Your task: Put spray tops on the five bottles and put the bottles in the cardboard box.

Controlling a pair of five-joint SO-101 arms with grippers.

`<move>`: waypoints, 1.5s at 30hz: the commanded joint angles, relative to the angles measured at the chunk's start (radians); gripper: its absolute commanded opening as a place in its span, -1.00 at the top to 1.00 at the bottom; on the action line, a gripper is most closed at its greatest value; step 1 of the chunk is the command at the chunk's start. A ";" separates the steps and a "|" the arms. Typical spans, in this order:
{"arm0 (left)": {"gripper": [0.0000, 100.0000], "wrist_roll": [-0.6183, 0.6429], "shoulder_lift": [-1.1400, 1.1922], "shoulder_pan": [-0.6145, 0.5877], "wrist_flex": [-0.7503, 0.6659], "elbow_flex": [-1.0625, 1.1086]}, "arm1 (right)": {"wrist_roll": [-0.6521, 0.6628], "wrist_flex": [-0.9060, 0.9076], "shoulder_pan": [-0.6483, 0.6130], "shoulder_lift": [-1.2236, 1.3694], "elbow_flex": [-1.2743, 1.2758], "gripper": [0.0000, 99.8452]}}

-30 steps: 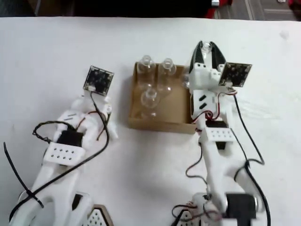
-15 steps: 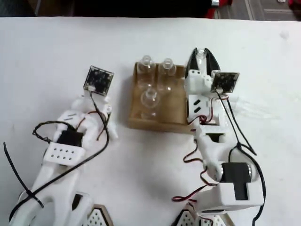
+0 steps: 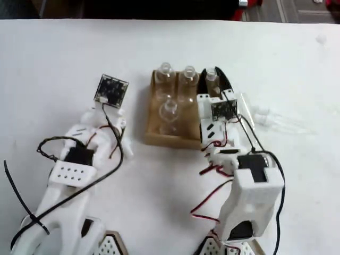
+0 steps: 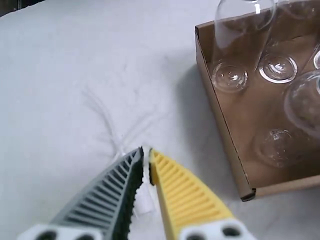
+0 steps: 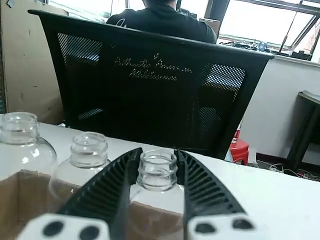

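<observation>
The cardboard box [image 3: 178, 139] sits mid-table with three clear open-necked bottles [image 3: 169, 110] standing inside. My right gripper [image 3: 211, 70] is shut on the neck of another bottle [image 3: 211, 77] at the box's far right corner. In the right wrist view the fingers [image 5: 107, 187] clamp that bottle neck [image 5: 157, 170], with two bottles [image 5: 89, 150] beside it. My left gripper [image 3: 123, 133] hovers above the table left of the box. In the left wrist view the left gripper [image 4: 146, 152] is shut on nothing, above a clear spray top [image 4: 117, 135], whose thin tube trails over the cloth.
More clear spray tops [image 3: 265, 117] lie on the white cloth right of the box. In the left wrist view the box wall [image 4: 220, 125] is close to my left gripper. A black chair [image 5: 150, 85] stands beyond the table's far edge.
My right arm has swung left, carrying its bottle from outside the box's right wall to the box's far right corner. The left arm has not moved.
</observation>
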 commanded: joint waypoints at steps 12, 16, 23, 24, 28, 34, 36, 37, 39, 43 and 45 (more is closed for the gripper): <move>0.95 -0.012 -0.033 0.005 -0.026 -0.008 | 0.017 -0.093 -0.002 0.041 -0.072 0.96; 0.95 -0.012 -0.033 0.005 -0.026 -0.008 | 0.017 -0.093 -0.007 0.042 -0.083 0.94; 0.95 -0.012 -0.033 0.005 -0.026 -0.008 | 0.017 -0.008 -0.010 0.041 -0.084 0.55; 0.95 -0.012 -0.033 0.005 -0.026 -0.008 | 0.017 -0.004 -0.010 0.041 -0.084 0.55; 0.95 -0.012 -0.033 0.005 -0.025 -0.008 | 0.015 -0.002 -0.010 0.031 -0.084 0.57; 0.95 -0.012 -0.033 0.005 -0.025 -0.008 | 0.015 -0.002 -0.012 0.030 -0.083 0.57; 0.95 -0.012 -0.033 0.005 -0.025 -0.008 | 0.015 -0.002 -0.012 0.030 -0.081 0.57; 0.95 -0.012 -0.033 0.005 -0.025 -0.008 | 0.015 -0.002 -0.012 0.028 -0.078 0.57; 0.95 -0.012 -0.033 0.005 -0.025 -0.008 | 0.015 -0.004 -0.021 0.001 -0.066 0.57; 0.95 -0.012 -0.033 0.005 -0.021 -0.008 | 0.015 0.001 -0.047 -0.170 0.021 0.57; 0.95 -0.012 -0.033 0.005 -0.021 -0.008 | 0.017 0.007 -0.056 -0.297 0.075 0.57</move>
